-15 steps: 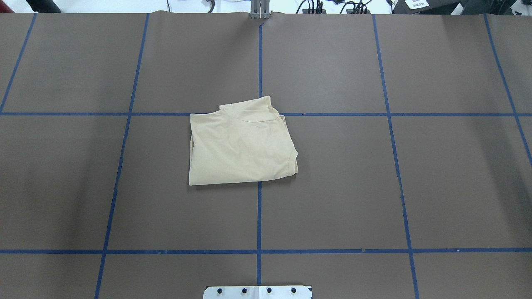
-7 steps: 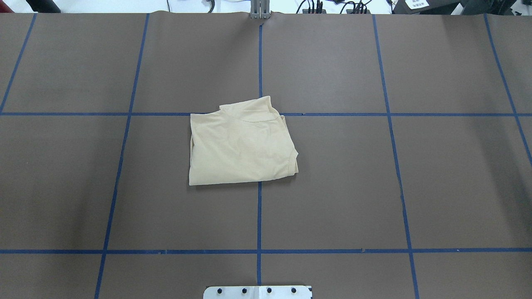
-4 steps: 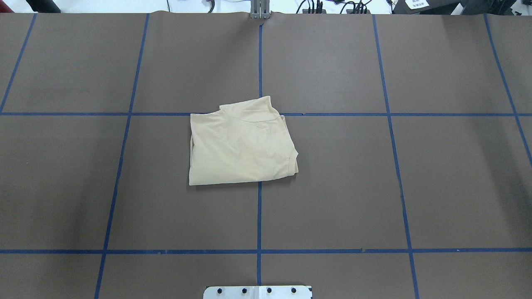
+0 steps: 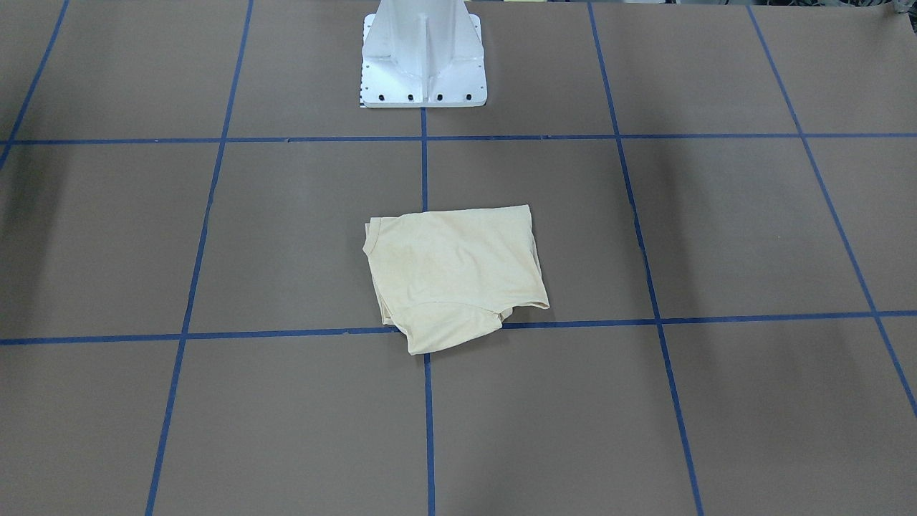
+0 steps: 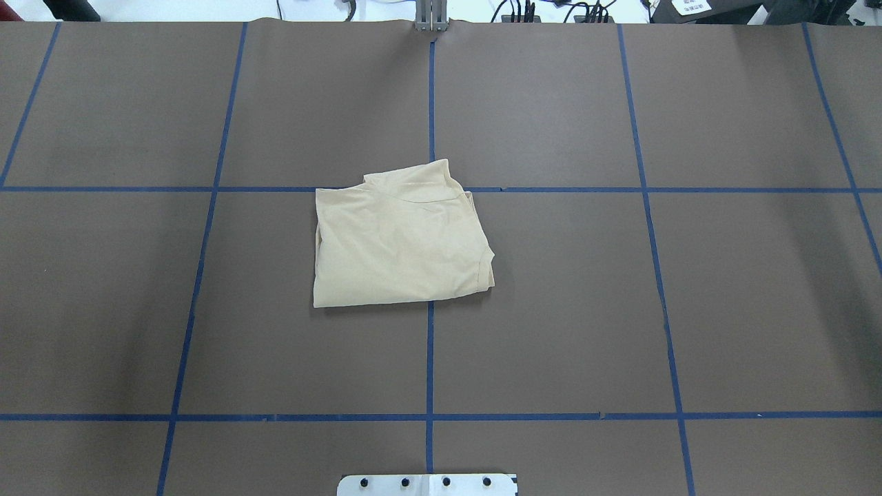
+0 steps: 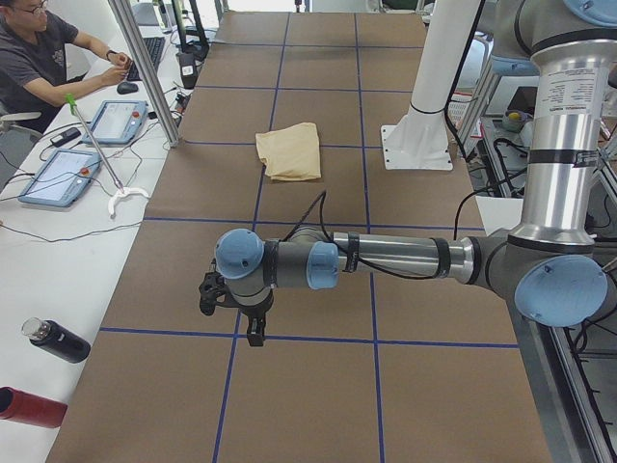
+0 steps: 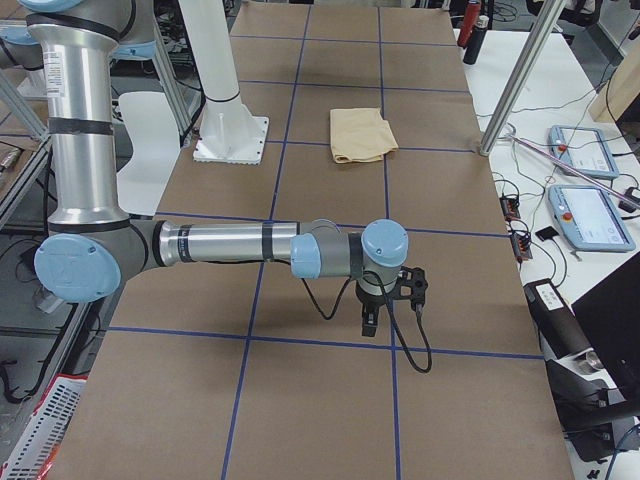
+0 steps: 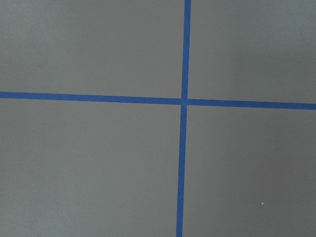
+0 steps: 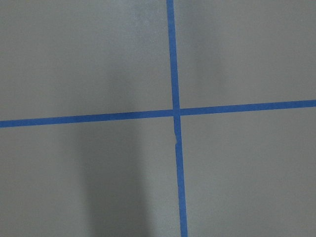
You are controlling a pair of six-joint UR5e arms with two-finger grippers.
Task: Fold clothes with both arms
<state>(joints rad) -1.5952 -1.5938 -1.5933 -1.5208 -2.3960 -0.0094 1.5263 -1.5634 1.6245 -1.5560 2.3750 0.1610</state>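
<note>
The cream-yellow T-shirt (image 5: 400,241) lies folded into a rough rectangle at the middle of the brown table; it also shows in the front view (image 4: 455,272) and both side views (image 6: 289,149) (image 7: 362,133). Its print and neck label are hidden. My left gripper (image 6: 253,333) hangs over bare table far off to the shirt's left. My right gripper (image 7: 368,322) hangs over bare table far off to its right. Both show only in side views, so I cannot tell if they are open or shut. Neither touches the shirt.
The white pedestal base (image 4: 423,72) stands at the robot's edge of the table. Blue tape lines (image 5: 430,358) grid the brown cover. An operator (image 6: 43,58) sits at a side bench with tablets (image 6: 60,177). Both wrist views show only a tape crossing (image 8: 183,101) (image 9: 175,111).
</note>
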